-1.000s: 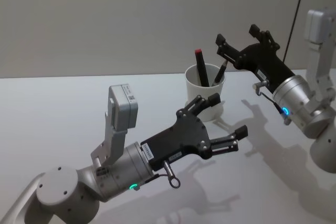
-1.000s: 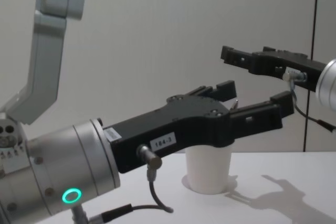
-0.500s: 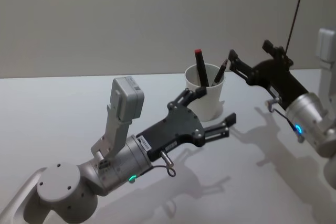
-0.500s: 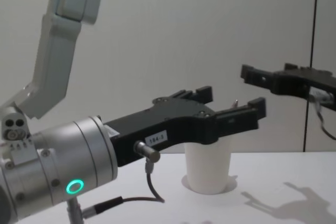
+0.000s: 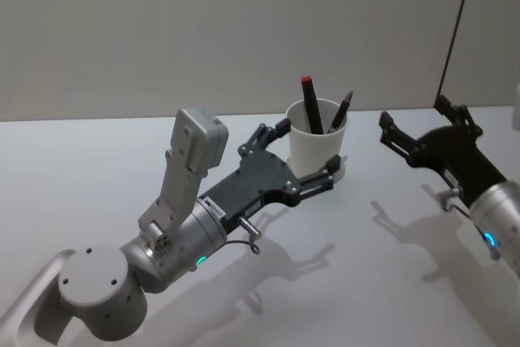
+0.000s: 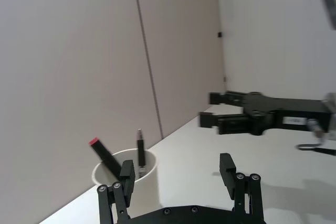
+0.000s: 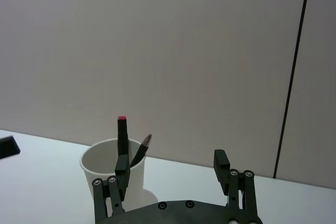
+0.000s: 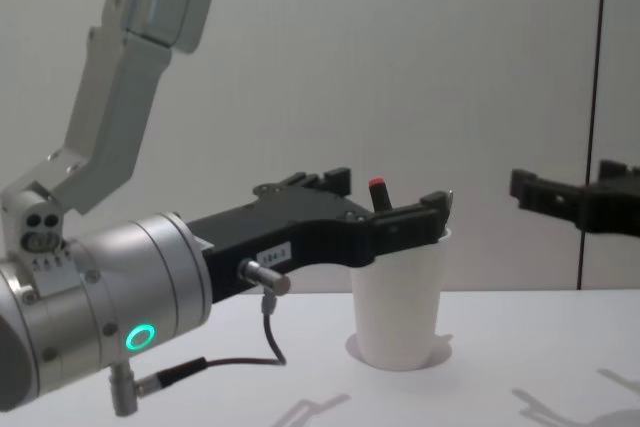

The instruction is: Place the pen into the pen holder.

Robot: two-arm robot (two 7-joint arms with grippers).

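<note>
**Both pens stand in the cup; open grippers close by**

Nearest the robot, the left gripper [image 5: 296, 164] is held low over the white table [image 5: 81, 168], its fingers spread wide and empty. In the head view one finger lies just beside the near wall of the pen holder [image 5: 315, 142], and the other reaches past its left side; whether either finger touches the paper cannot be told. In the chest view the same gripper [image 8: 390, 202] is seen level with the rim of the white paper cup [image 8: 400, 297].

In the cup, a black pen with a red cap [image 5: 311, 103] is leaned toward the left, and a dark pen [image 5: 341, 110] is leaned against the right of the rim. Both rise above the rim. No pen is seen lying on the table, so the placing is judged to be done.

Farther to the right, well apart from the cup, the right gripper [image 5: 414, 132] is held above the table, also spread wide and empty.

The main risk is judged to come from the left gripper. The cup is light paper and is made top-heavy by the tall pens; if the near finger were swung sideways or closed, the wall could be clipped, and the cup tipped or pushed along the table. A straight pull away from the cup would be the safer move.
</note>
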